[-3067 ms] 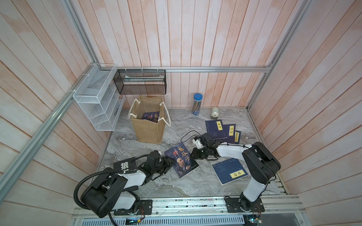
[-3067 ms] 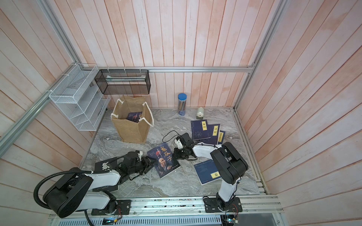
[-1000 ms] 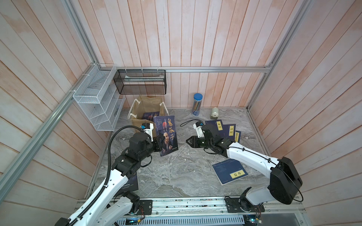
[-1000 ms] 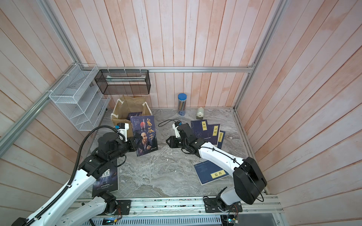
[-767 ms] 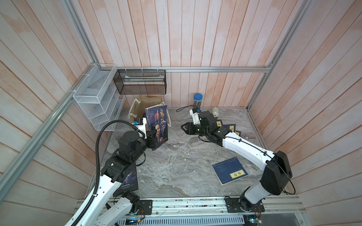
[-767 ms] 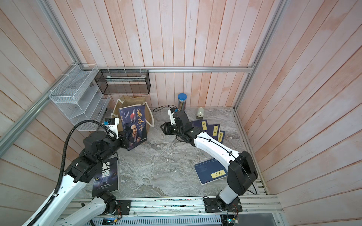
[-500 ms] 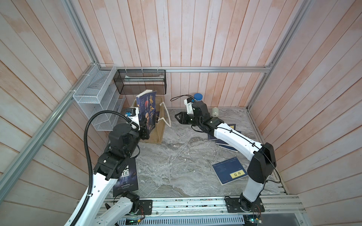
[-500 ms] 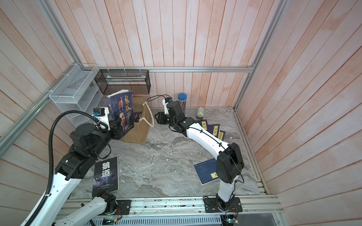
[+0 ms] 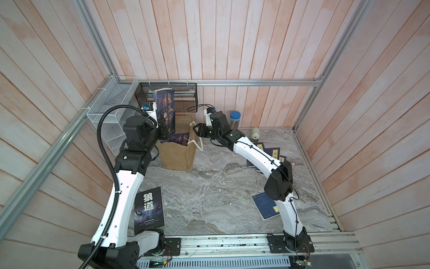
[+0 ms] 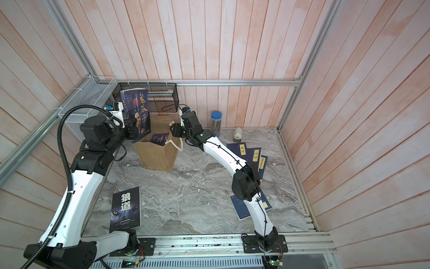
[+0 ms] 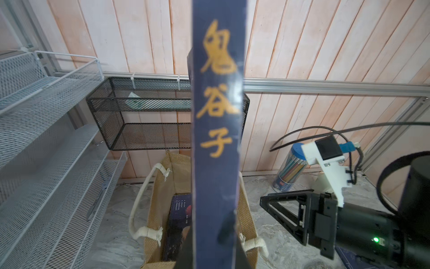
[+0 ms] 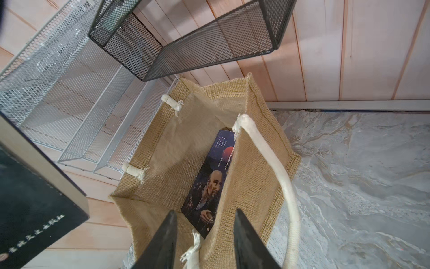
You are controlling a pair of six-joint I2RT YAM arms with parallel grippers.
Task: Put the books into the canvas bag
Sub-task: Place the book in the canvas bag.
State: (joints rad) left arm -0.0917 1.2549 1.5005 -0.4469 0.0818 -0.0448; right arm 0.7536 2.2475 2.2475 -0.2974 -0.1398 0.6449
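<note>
raised off the table [image 9: 209, 193] and poised upright over the canvas bag [image 10: 158, 153], portrait book [image 10: 137, 109] pinched by left gripper [image 10: 136, 130], right gripper [image 12: 204, 212] spread astride its rim, one book [image 12: 209, 177] inside, black book [image 9: 149, 207] and navy books [image 9: 275, 152] left outside.

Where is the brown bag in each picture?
Top view: the canvas bag stands at the table's back left.
Top view: canvas bag in the same spot, a little further left in the picture.
Left wrist: canvas bag behind the held book, mouth open.
Right wrist: canvas bag fills the middle, seen from above, a portrait book inside.
Shared landmark: the black mesh basket hangs just above and behind the bag.
</note>
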